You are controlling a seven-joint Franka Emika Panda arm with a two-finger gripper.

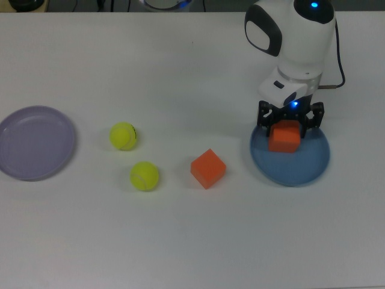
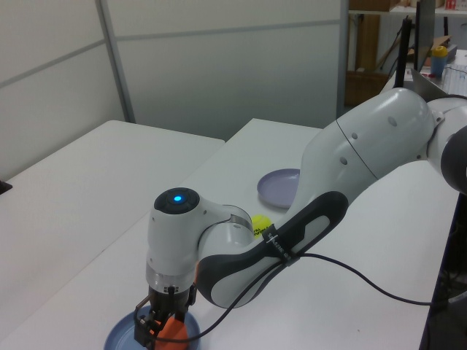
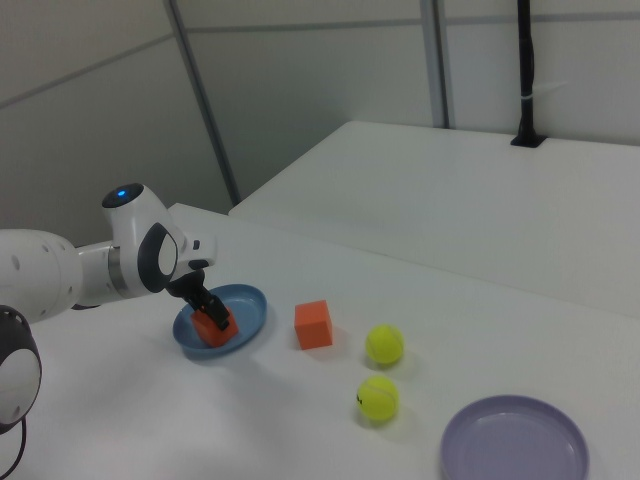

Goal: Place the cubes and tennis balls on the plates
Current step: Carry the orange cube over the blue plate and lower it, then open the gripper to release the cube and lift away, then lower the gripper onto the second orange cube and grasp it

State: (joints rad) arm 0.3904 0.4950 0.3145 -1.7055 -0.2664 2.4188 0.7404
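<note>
My gripper (image 1: pixel 287 127) is opening around an orange cube (image 1: pixel 284 139), low over the back part of the blue plate (image 1: pixel 301 168); whether the cube touches the plate I cannot tell. The right view shows this cube (image 3: pixel 212 329) inside the blue plate (image 3: pixel 251 305), with the gripper (image 3: pixel 208 317) around it. A second orange cube (image 1: pixel 208 168) lies on the table to the top view's left of the blue plate. Two tennis balls (image 1: pixel 123 136) (image 1: pixel 144 176) lie further left, and the lavender plate (image 1: pixel 36 142) stands bare at the far left.
In the left view the arm (image 2: pixel 306 219) arches over the white table (image 1: pixel 180 66) and hides the loose cube and one ball. A black cable (image 1: pixel 337 54) runs behind the arm at the top view's upper right.
</note>
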